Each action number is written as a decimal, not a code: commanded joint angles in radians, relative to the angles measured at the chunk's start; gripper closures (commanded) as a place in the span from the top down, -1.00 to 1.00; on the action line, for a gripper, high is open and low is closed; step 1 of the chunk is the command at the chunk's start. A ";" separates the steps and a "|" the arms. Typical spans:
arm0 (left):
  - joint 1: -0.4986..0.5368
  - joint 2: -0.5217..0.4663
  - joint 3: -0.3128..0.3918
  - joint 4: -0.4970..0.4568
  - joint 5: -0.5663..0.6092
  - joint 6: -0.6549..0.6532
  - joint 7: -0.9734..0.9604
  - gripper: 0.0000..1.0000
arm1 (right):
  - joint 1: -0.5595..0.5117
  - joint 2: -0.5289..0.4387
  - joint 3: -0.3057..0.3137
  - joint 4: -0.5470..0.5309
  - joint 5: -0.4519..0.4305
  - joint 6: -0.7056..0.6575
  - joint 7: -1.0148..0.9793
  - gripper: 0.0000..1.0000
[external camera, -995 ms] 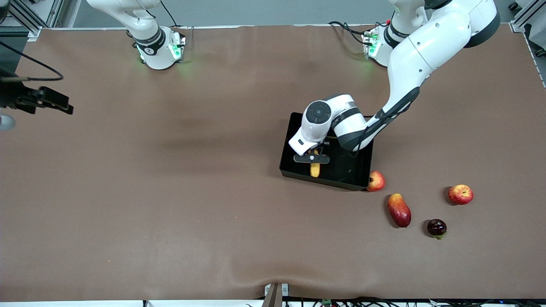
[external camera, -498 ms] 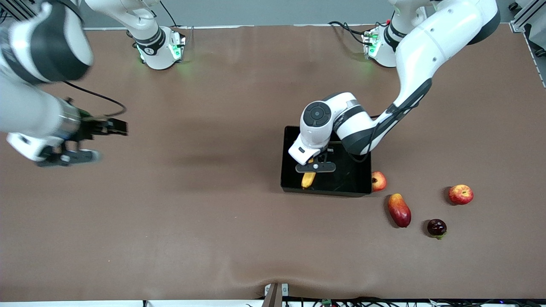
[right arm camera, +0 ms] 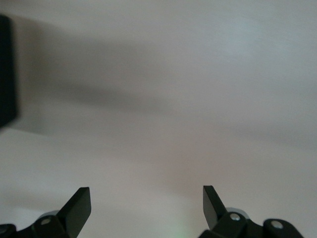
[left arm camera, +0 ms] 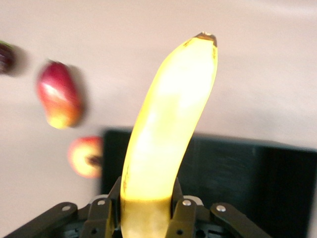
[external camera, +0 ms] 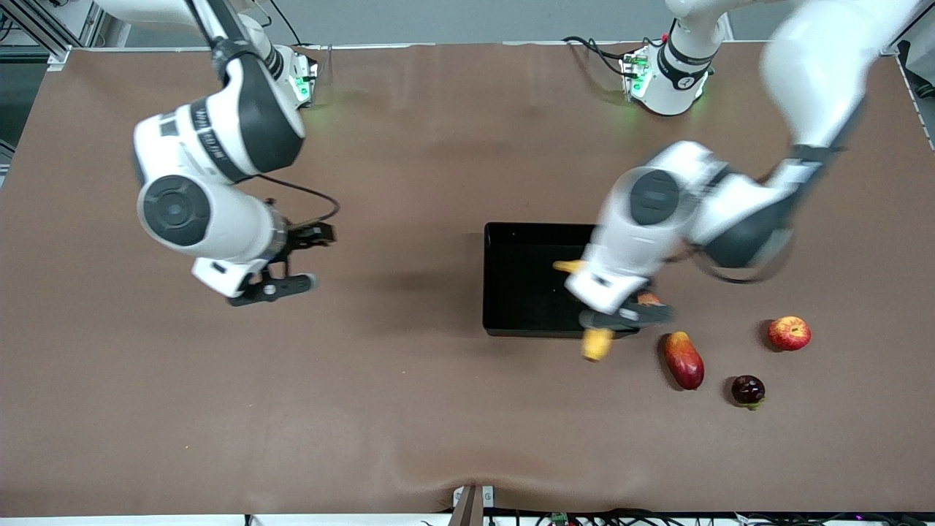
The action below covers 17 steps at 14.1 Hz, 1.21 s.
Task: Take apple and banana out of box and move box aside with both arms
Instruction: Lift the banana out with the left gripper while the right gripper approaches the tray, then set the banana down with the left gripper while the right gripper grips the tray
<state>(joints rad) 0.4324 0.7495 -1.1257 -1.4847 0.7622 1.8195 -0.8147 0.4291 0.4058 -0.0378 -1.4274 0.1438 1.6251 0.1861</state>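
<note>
A glossy black plastic box [external camera: 511, 277] sits on a matt brown, slightly rippled table covering [external camera: 409, 409], beside smooth-skinned fruit: a waxy yellow banana [left arm camera: 168, 124], a shiny red-orange mango [external camera: 684, 359] and a dark glossy purple fruit [external camera: 748, 389].

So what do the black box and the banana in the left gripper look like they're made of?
The box looks like glossy black plastic: its smooth floor and thin low walls catch faint reflections. The banana, clamped in the left gripper, has an even, waxy yellow skin with a sheen and no bruising, so it may be a plastic replica, though real fruit can't be ruled out.
</note>
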 commanded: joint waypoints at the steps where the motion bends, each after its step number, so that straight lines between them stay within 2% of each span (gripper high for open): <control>1: 0.130 0.021 -0.040 -0.045 0.002 -0.009 0.083 -1.00 | 0.074 0.065 -0.010 0.019 0.045 0.109 0.123 1.00; 4: 0.245 0.028 -0.016 -0.087 0.011 -0.009 0.188 -1.00 | 0.150 0.142 -0.008 0.022 0.052 0.246 0.194 1.00; 6: 0.328 0.028 0.001 -0.138 0.037 -0.005 0.276 -1.00 | 0.207 0.195 -0.008 0.024 0.103 0.321 0.216 1.00; 8: 0.402 0.028 0.024 -0.207 0.052 0.021 0.319 -1.00 | 0.247 0.240 -0.008 0.021 0.140 0.434 0.301 1.00; 10: 0.460 0.037 0.061 -0.311 0.072 0.120 0.322 -1.00 | 0.308 0.287 -0.010 0.019 0.137 0.530 0.360 1.00; 12: 0.499 0.040 0.125 -0.406 0.126 0.275 0.322 -1.00 | 0.333 0.330 -0.008 0.019 0.138 0.613 0.409 1.00; 13: 0.499 0.044 0.163 -0.422 0.161 0.344 0.324 -1.00 | 0.347 0.350 -0.010 0.019 0.138 0.662 0.429 1.00; 14: 0.493 0.053 0.187 -0.433 0.172 0.381 0.322 -1.00 | 0.365 0.378 -0.010 0.019 0.138 0.723 0.452 1.00; 17: 0.480 0.065 0.195 -0.417 0.175 0.389 0.321 -0.98 | 0.411 0.445 -0.010 0.022 0.128 0.898 0.493 1.00</control>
<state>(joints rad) 0.9193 0.8309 -0.9226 -1.9054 0.9172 2.2003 -0.4878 0.8103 0.8095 -0.0363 -1.4286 0.2610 2.4488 0.6486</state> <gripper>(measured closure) 0.612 0.000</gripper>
